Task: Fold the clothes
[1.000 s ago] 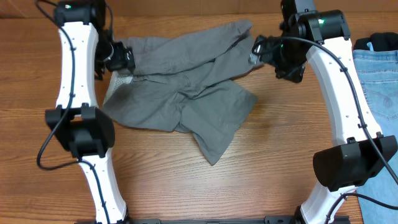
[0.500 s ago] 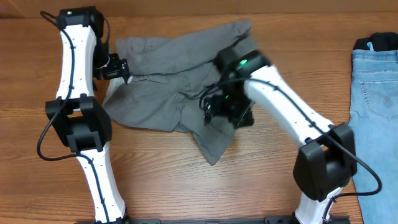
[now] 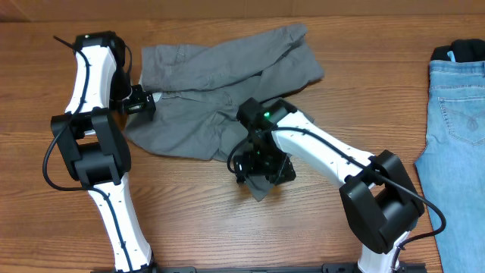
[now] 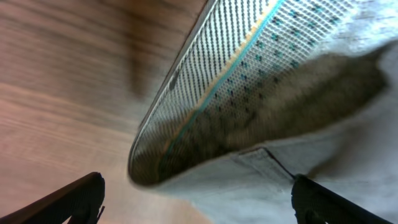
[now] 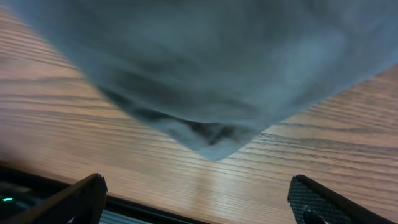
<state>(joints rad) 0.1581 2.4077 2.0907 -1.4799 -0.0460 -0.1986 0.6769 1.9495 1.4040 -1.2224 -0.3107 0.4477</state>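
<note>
We see the grey shorts (image 3: 212, 98) lying crumpled on the wooden table (image 3: 197, 227), toward the far edge and a bit left of the middle. The cloth is bunched and wrinkly, not folded. One leg points toward the near edge and ends in a pointy tip. At the left edge of the shorts a pale net lining (image 4: 211, 93) with a thin blue-green line shows.

The left gripper (image 3: 144, 102) is at that left edge, right by the lining. Its two fingers (image 4: 74, 199) are far apart, so it is open and pinches nothing. The right gripper (image 3: 261, 168) is over the pointy tip of the leg. Its fingers (image 5: 74, 202) are spread wide too, with the blurry grey tip just ahead of them. We cannot tell if they touch the cloth.

The light blue jeans (image 3: 455, 136) lie flat at the right side of the table, well apart from the shorts. A small dark thing (image 3: 464, 50) sits at their top end.
</note>
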